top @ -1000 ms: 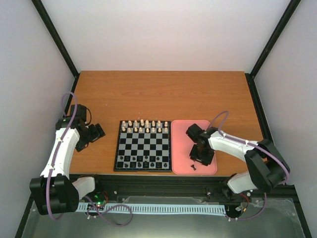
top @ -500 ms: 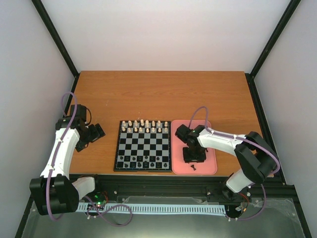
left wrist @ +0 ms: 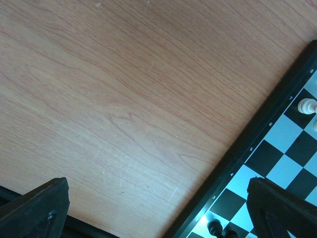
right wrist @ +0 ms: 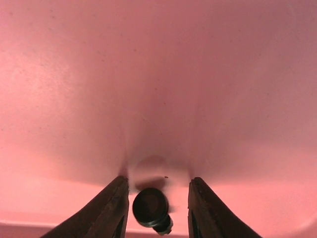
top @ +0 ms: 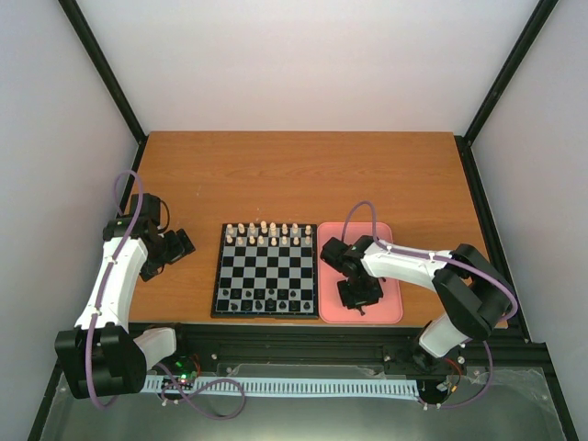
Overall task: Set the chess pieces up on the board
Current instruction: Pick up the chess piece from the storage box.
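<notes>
The board [top: 218, 276], black and pale grey with a black rim, lies at the near edge of the table, left of its middle. Several tiny black chess pieces [top: 266, 299] stand on its near rows. One black piece [top: 361, 310] lies on its side in the pink tray [top: 386, 239]. My right gripper [top: 358, 296] is down over it. In the right wrist view this piece [right wrist: 150, 208] lies between the open fingers of the right gripper [right wrist: 157, 184], touching neither. My left gripper [top: 179, 243] hovers open and empty left of the board. In the left wrist view, the left gripper [left wrist: 158, 213] is over bare wood.
Cream-white pieces [top: 266, 234] fill the board's two far rows; one [left wrist: 307, 105] shows in the left wrist view, with the board's corner [left wrist: 237, 158] and black pieces [left wrist: 215, 228]. The tray lies right against the board's right edge.
My right gripper has moved left and nearer across the tray, ending over the lying black piece. The left arm has not moved.
</notes>
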### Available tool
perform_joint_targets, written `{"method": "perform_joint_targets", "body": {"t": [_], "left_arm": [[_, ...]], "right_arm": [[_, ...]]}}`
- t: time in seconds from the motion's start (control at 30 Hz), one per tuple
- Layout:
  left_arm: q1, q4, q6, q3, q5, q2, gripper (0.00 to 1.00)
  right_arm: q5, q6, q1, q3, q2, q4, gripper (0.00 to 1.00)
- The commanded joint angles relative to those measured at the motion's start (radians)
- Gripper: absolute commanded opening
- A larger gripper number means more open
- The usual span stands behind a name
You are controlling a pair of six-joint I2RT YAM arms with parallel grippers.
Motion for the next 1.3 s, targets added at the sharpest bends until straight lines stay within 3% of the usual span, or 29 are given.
{"method": "perform_joint_targets", "body": {"t": [0.0,0.43,0.87,1.27], "left_arm": [[-0.005,0.01,0.003,0.006,-0.006,-0.008,1.0],[-0.005,0.011,0.006,0.005,-0.005,-0.009,1.0],[-0.006,0.012,0.008,0.006,-0.005,-0.009,1.0],[-0.006,-0.007,0.013,0.039,0.009,-0.033,1.0]], "right_arm": [[0.021,-0.016,0.011,-0.031,0.027,-0.007,0.33],[0.024,-0.002,0.025,-0.039,0.049,-0.003,0.3],[0.01,0.021,0.025,-0.046,0.071,0.016,0.1],[0.027,0.162,0.016,0.175,0.01,-0.052,0.08]]}}
